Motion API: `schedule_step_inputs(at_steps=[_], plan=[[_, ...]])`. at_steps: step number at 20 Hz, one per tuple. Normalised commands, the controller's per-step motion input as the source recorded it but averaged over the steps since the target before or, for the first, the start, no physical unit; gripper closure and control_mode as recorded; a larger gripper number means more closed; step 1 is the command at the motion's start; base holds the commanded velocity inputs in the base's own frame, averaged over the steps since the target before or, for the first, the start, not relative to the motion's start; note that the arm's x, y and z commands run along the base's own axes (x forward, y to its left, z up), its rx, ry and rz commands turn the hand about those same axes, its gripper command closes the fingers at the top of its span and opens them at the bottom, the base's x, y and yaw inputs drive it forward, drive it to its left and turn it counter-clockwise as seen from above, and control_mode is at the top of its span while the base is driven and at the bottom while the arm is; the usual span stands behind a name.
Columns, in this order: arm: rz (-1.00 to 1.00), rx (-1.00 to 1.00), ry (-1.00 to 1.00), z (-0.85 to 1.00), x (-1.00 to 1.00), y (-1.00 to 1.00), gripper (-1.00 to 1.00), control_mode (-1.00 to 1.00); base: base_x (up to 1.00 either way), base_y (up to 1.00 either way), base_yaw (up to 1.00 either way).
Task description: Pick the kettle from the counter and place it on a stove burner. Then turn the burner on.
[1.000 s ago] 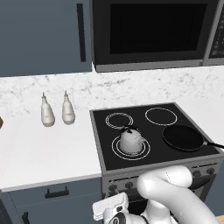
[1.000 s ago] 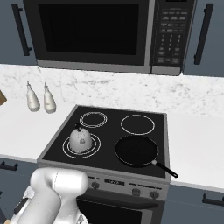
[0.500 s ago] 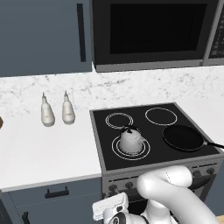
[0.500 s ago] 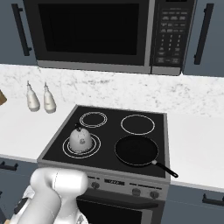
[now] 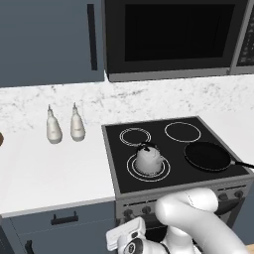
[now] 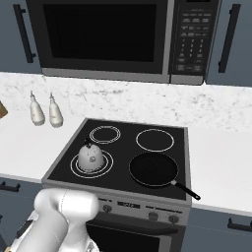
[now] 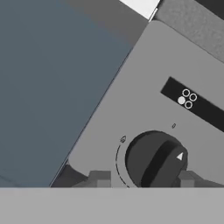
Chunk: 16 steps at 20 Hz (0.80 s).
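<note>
Nothing on the cooktop has moved since the earlier frames. Kettle: upright on front-left stove burner, handle arched on top. Frying pan: front-right of cooktop. Two white bottles: on worktop by backsplash. Pincer: fingers either side of a dark stove knob; contact cannot be told.

A home kitchen: black glass cooktop under a built-in microwave, marble backsplash, white counter.
</note>
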Motion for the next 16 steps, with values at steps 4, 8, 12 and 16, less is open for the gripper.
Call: schedule_step_inputs(at_steps=[4,8,12,16], plan=[[0.14,-0.22,0.31,0.94,0.82,-0.14,1.0,-1.0,0.0,0.0,0.0],[0.16,-0.23,0.28,0.97,0.84,-0.01,1.0,-1.0,0.0,0.0,0.0],[0.18,-0.24,0.2,0.9,0.92,0.0,1.0,-1.0,0.0,0.0,0.0],[0.19,-0.25,0.1,0.88,1.0,0.03,1.0,-1.0,0.0,0.0,0.0]])
